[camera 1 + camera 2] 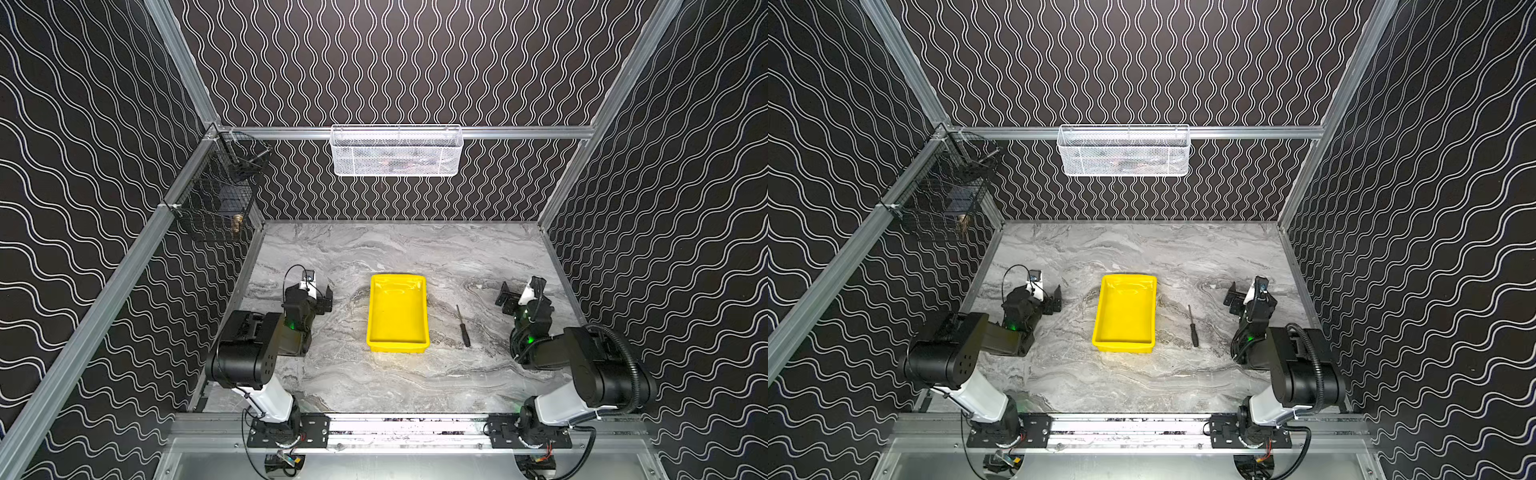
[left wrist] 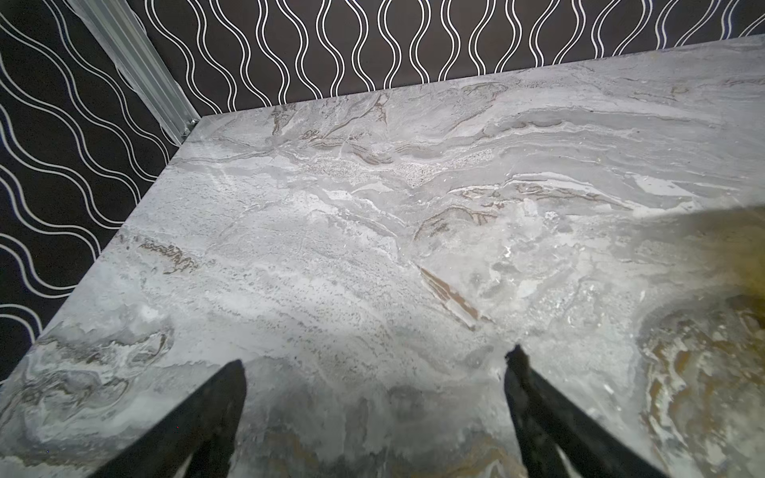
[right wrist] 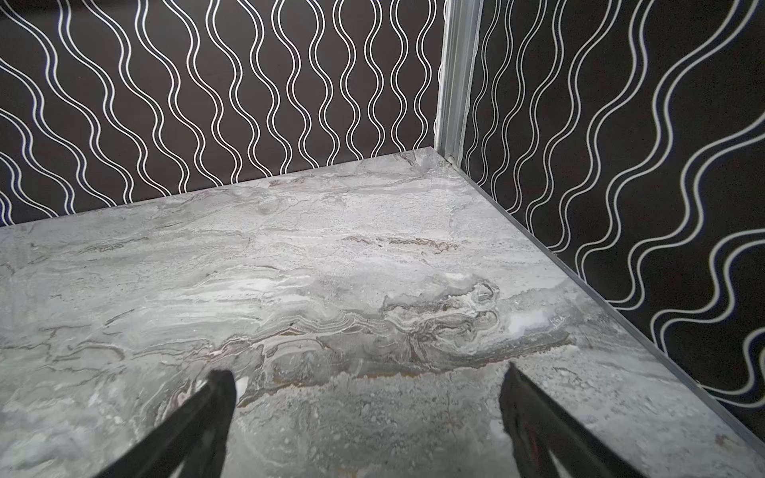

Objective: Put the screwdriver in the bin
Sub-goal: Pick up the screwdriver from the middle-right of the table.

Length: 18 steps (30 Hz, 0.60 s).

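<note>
Right hand (image 3: 367,374): black tapering fingers spread wide, gripping nothing, above bare tabletop.
Left hand (image 2: 376,364): matching dark wedge-shaped fingers, parted, holding nothing.
Screwdriver (image 1: 463,326): slim, with a black handle and a thin dark shaft; lies flat on the tabletop between the right hand and the bin, apart from both.
Bin (image 1: 397,345): shallow rectangular tray of glossy bright yellow plastic with a rim; sits between the two hands.
Tabletop (image 1: 374,249): grey marble-look surface with swirling veins.
Walls (image 1: 83,166): black with white wavy lines.
</note>
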Motion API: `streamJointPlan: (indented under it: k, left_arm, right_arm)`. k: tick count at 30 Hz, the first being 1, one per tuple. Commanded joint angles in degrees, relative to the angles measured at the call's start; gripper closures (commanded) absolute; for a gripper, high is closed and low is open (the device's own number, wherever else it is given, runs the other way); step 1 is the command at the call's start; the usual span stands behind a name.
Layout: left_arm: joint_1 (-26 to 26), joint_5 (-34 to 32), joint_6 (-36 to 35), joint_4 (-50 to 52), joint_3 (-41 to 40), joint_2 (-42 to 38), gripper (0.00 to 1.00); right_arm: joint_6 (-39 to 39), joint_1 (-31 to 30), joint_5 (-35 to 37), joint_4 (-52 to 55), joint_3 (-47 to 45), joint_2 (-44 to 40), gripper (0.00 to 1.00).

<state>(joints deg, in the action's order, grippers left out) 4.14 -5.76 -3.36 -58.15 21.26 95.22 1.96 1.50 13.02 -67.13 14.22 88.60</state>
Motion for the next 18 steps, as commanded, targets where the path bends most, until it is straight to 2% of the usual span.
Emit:
streamJointPlan:
  k: [1, 18]
  left_arm:
    - [0.0, -0.2, -0.8, -0.6, 0.0, -0.3, 0.01]
    - [-0.2, 0.1, -0.5, -0.2, 0.2, -0.2, 0.01]
  right_arm:
    - [0.1, -0.1, 0.5, -2.9, 0.0, -0.1, 0.01]
    - [0.1, -0.1, 0.5, -2.9, 0.0, -0.1, 0.01]
